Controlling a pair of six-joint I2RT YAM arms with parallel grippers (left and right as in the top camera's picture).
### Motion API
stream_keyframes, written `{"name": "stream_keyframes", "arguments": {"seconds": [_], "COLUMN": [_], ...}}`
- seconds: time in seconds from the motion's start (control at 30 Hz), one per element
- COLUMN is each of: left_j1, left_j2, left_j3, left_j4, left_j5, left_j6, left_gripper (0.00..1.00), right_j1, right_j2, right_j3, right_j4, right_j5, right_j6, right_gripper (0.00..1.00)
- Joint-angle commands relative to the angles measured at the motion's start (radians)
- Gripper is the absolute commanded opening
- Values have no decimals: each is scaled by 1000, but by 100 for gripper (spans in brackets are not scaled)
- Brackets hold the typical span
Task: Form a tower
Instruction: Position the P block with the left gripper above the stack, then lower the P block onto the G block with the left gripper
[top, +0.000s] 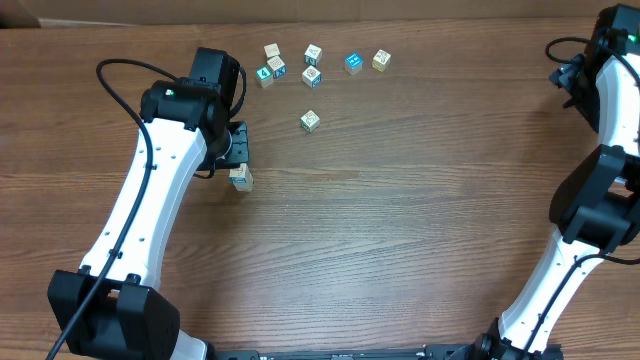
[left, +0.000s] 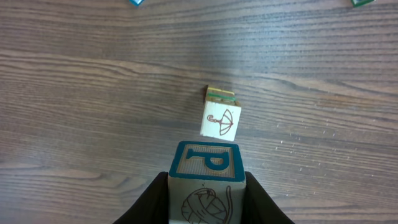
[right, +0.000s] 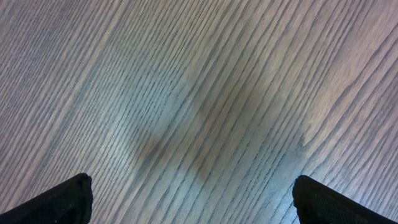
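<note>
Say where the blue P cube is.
The P cube is bottom centre of the left wrist view, gripped by the left hand, with the umbrella cube just beyond.

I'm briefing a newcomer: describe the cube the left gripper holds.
Follow the white left arm to the left gripper. The held cube shows a blue-framed P above a yarn-ball drawing; the umbrella cube beyond it is ungripped.

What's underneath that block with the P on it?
Hidden: the P block, clamped by the left fingers, covers whatever is below. Wooden table and an umbrella block beyond it show.
</note>
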Motion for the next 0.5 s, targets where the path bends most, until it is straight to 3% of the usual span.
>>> {"name": "stream_keyframes", "arguments": {"seconds": [0.0, 0.47], "left_j1": [1, 1], "left_j2": [6, 6], "left_j3": [-6, -10], "left_j4": [-15, -13], "left_j5": [13, 12], "left_j6": [19, 19], "left_gripper": [23, 24], "right_j1": [1, 1], "right_j2": [7, 7], "right_j3": [15, 15], "right_j4": [3, 2], "right_j5": [14, 14], "right_j6": [0, 0], "right_gripper": [100, 100]}}
